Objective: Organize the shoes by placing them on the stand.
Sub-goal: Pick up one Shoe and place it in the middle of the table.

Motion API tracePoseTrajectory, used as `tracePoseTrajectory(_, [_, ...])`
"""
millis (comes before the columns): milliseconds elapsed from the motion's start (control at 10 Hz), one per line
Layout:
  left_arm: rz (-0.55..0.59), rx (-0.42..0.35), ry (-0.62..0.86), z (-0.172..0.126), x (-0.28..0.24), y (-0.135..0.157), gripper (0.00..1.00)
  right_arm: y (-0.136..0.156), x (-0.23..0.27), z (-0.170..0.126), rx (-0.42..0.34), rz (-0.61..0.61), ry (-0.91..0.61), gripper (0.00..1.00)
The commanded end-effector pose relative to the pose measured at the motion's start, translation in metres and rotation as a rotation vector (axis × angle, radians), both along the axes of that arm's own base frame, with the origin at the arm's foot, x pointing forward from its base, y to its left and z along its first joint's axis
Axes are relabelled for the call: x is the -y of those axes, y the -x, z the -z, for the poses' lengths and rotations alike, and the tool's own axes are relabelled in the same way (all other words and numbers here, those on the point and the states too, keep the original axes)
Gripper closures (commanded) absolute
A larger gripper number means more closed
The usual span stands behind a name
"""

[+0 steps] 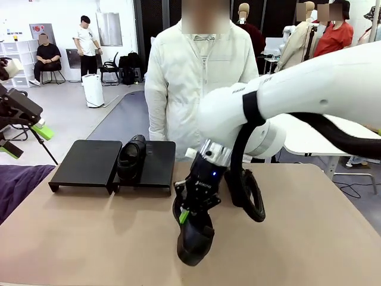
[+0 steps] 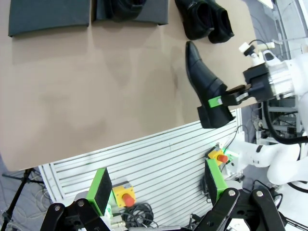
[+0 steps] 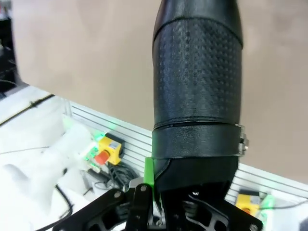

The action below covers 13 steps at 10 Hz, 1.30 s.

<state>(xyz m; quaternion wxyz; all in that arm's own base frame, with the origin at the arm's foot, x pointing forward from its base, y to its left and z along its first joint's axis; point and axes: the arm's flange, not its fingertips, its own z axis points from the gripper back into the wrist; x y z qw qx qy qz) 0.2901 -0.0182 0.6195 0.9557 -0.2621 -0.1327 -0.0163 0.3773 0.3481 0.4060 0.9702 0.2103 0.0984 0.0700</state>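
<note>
A shoe (image 1: 195, 238) is being gripped at the heel by the right tool (image 1: 187, 210), above the counter (image 1: 89, 238), probably for carrying to the stand (image 1: 83, 164); the left tool (image 2: 159, 185) is being held open, aside.

From where I am standing, I am counting four black shoes: a first shoe (image 1: 132, 158), a second shoe (image 1: 195, 238), a third shoe (image 2: 195, 19) and a fourth shoe (image 2: 220, 25). One stand (image 1: 86, 162) is showing, made up of two panels (image 1: 159, 165). Two grippers are working here, the left gripper (image 2: 158, 185) and the right gripper (image 1: 191, 215). One person (image 1: 196, 77) is standing at the one table (image 1: 309, 238). Two yellow boxes with red buttons are showing, one box (image 2: 126, 195) and another box (image 2: 217, 155).
</note>
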Motion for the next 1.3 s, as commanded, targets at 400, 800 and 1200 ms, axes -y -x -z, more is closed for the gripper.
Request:
tracePoseTrajectory(400, [0.008, -0.002, 0.015, -0.001, -0.001, 0.001, 0.0, -0.022, -0.04, 0.043, 0.018, -0.051, 0.098, 1.0])
tracePoseTrajectory(800, [0.008, -0.002, 0.015, -0.001, -0.001, 0.001, 0.0, -0.021, -0.034, 0.038, -0.087, -0.127, -0.038, 0.0])
tracePoseTrajectory(1200, [0.008, -0.002, 0.015, -0.001, -0.001, 0.001, 0.0, 0.01, 0.055, -0.047, -0.017, -0.1, -0.106, 0.0])
